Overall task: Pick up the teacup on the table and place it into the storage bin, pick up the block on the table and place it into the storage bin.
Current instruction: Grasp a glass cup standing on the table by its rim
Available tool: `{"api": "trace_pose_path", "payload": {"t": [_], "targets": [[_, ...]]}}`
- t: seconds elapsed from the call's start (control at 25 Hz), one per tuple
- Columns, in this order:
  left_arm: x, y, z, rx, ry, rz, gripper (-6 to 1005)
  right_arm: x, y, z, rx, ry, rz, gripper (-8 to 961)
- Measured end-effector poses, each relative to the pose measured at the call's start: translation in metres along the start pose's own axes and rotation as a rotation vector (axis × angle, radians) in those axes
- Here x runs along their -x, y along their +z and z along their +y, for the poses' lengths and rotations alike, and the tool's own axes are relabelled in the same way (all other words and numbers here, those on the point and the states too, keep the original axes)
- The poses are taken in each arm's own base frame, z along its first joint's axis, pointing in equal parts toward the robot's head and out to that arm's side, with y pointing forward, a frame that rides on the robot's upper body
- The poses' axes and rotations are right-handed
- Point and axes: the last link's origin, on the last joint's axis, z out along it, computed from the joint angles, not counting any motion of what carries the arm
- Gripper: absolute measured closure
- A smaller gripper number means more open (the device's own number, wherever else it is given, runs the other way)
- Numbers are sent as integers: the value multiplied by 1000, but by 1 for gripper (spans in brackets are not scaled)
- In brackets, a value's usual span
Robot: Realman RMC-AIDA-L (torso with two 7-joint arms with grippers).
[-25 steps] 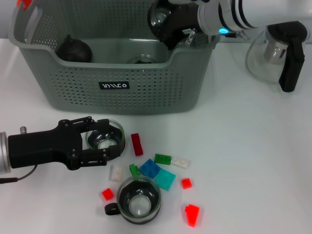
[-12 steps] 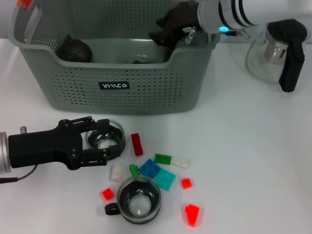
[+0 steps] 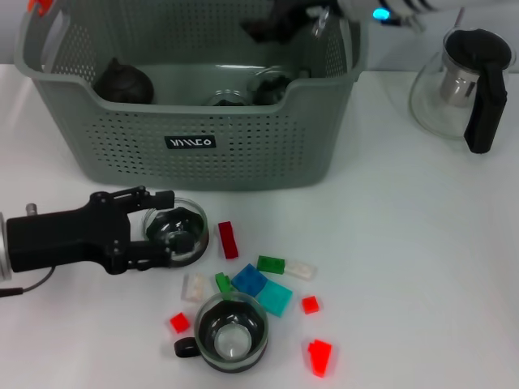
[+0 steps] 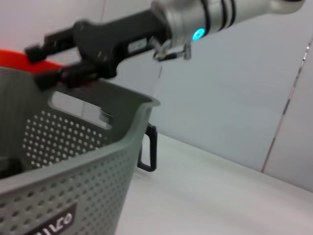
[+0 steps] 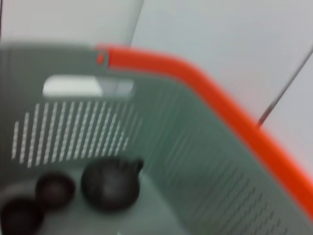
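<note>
The grey-green storage bin point(image 3: 195, 142) stands at the back of the table. It holds a dark round pot point(image 3: 122, 81) and two glass teacups point(image 3: 272, 85). My right gripper point(image 3: 284, 20) hovers open over the bin's right rear corner with nothing in it, and shows in the left wrist view as the right gripper point(image 4: 54, 63). At the front left, my left gripper point(image 3: 162, 227) is open over a glass teacup point(image 3: 178, 231), which sits on the table. A second teacup point(image 3: 231, 332) with a black handle stands nearer. Several small blocks lie between them, including a red block point(image 3: 228, 240) and a blue block point(image 3: 249, 279).
A glass teapot point(image 3: 462, 81) with a black handle stands at the back right, beside the bin. The bin's orange rim clip point(image 5: 205, 93) and dark items on its floor point(image 5: 110, 183) show in the right wrist view. White table lies bare at the right.
My right gripper let go of a dark glass teacup, which now lies in the bin, and rose. My left gripper stayed open and shifted slightly left.
</note>
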Motion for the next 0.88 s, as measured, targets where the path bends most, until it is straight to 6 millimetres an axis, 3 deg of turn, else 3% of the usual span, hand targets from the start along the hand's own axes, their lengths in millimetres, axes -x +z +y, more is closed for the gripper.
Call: {"api": "trace_pose_path", "payload": {"t": [0.04,0.2,0.4,0.6,0.88], "targets": [[-1,-1,-1,-5,1,3,172,5,-5,-2,-1,3,-21,332],[-3,-5,-4,-19,9,6,172,26,-34,-5,18,15,-142,334],[-5,-7,-5,-29,20,10,172,37,-73,13,83,9,-297,333],[-6,-8,-6,-37,29,7,172,21,-103,44,136,11,-377,333],[-4,-11,-6,-46,57,2,172,-20,-117,74,288,60,-311,334]]}}
